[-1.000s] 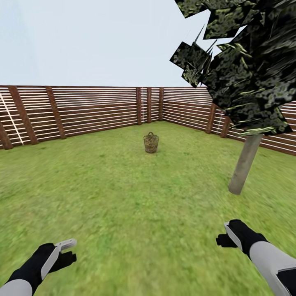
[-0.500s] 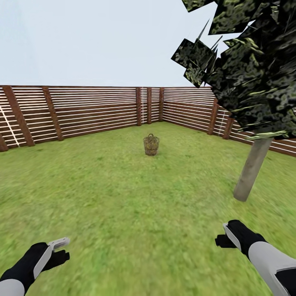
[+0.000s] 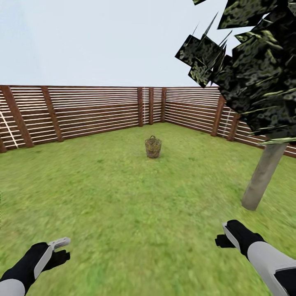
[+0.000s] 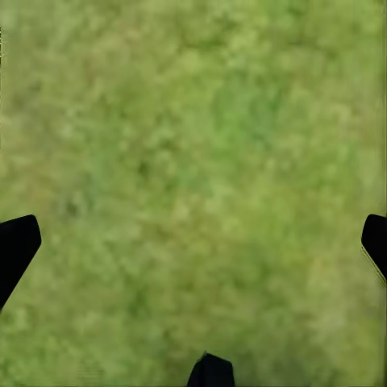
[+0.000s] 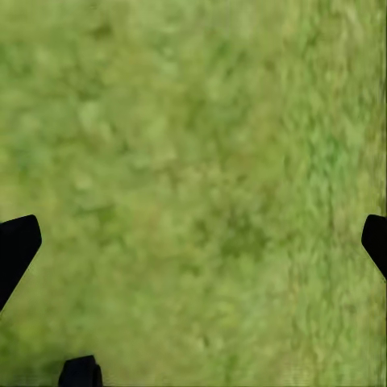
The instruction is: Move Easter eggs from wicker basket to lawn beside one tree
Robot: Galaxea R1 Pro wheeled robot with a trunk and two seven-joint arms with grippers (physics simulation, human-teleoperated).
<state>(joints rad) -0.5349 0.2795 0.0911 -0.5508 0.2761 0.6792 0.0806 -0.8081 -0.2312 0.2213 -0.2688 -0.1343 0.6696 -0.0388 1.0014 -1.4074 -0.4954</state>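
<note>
You are rolling nearer the round brown wicker basket (image 3: pixel 153 147) on the mottled green lawn (image 3: pixel 135 205); the grey-trunked tree (image 3: pixel 263 174) is sliding aside, both jaws wide, empty.

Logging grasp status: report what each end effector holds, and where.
Nothing held. Left end effector and right end effector are open over bare lawn.

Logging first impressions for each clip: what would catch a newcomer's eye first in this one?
The tree at the right, its dark jagged crown cutting into the pale sky. Next, the small wicker basket standing alone far out on the lawn, before the corner of the slatted fence. Low in the head view, the left gripper and right gripper hang over bare grass, holding nothing.
</note>
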